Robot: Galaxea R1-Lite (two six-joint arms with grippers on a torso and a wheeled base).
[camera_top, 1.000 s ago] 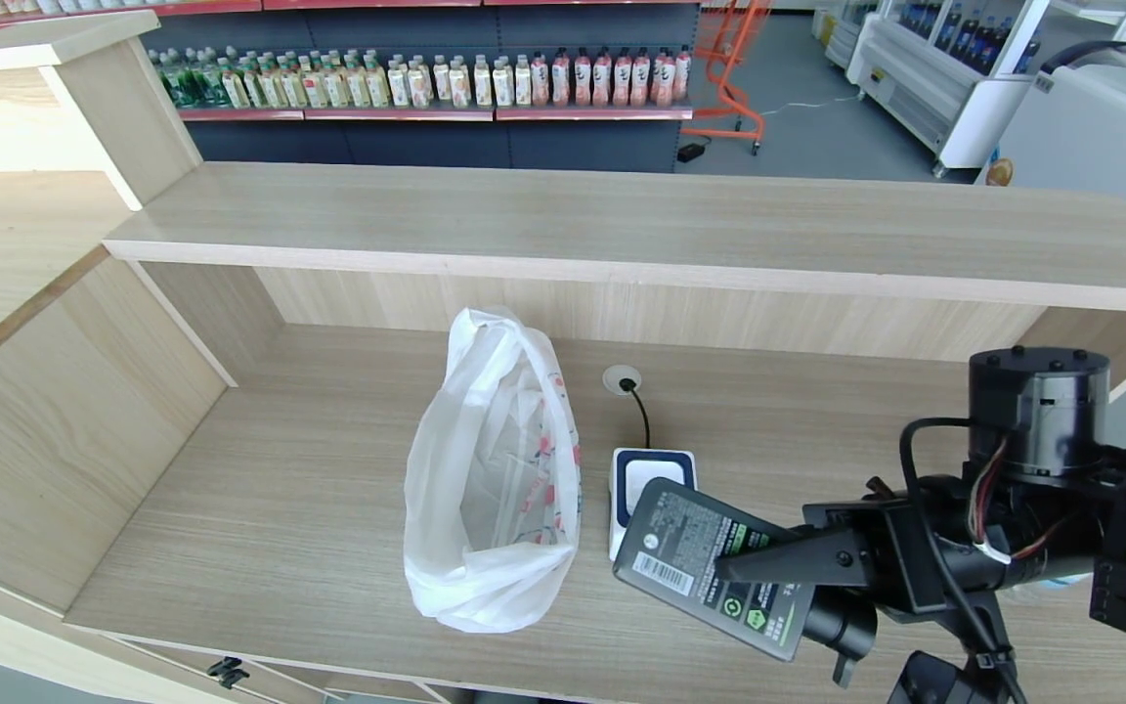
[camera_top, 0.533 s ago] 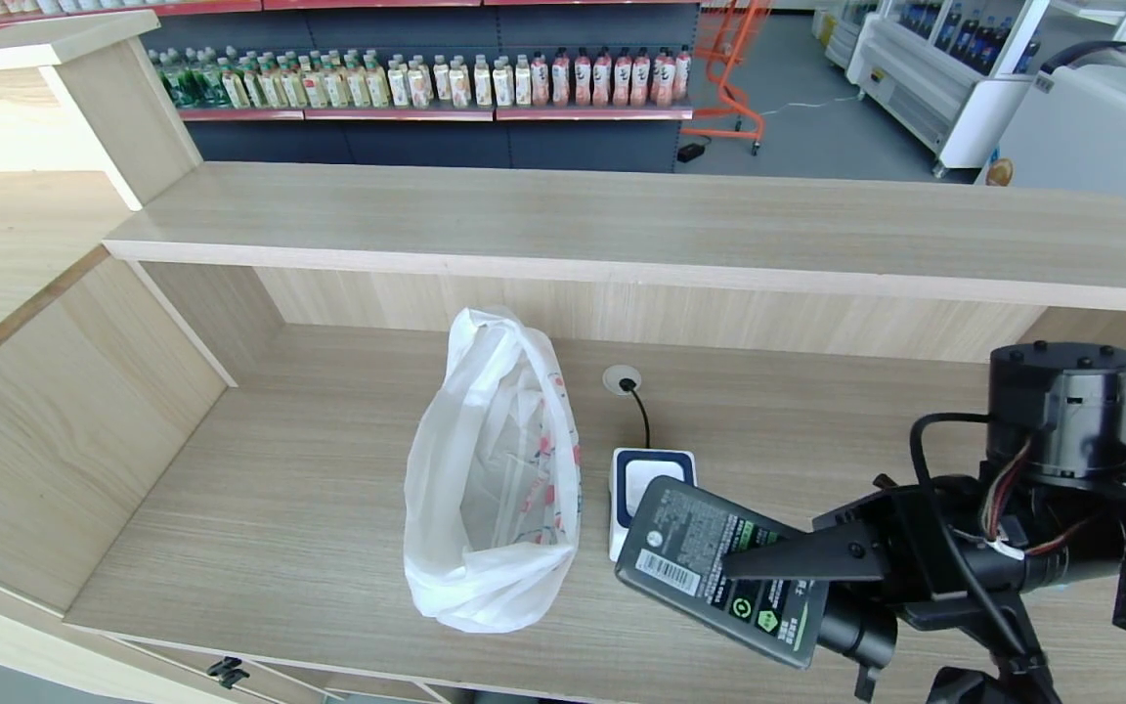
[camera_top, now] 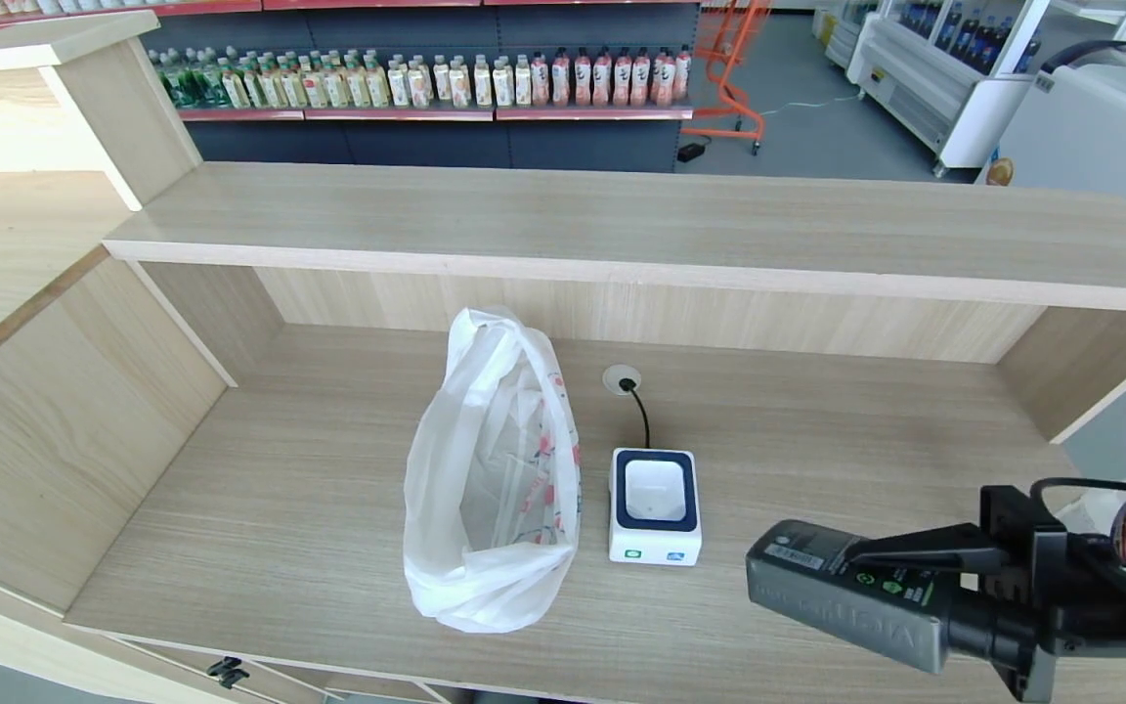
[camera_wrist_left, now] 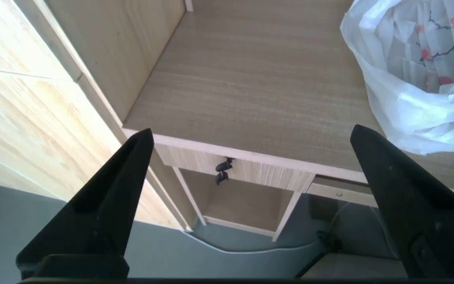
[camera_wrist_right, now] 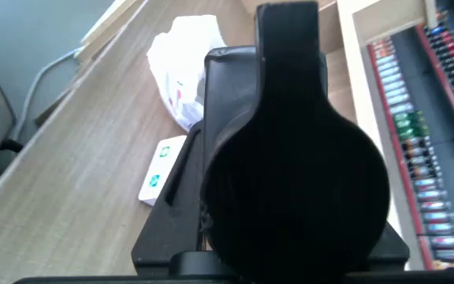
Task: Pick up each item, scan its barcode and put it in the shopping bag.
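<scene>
1. Left wrist view: the left gripper (camera_wrist_left: 251,138) hangs off the counter's (camera_wrist_left: 274,71) near left corner, fingers spread wide and empty, clear of the work.
2. The shopping bag (camera_top: 490,479) stands mouth-up to take items.
3. The scanner (camera_top: 654,506) sits just beside it, window upward.
4. The right gripper (camera_top: 881,582) clamps a dark pack (camera_top: 822,596) right of the scanner and apart from it.
</scene>
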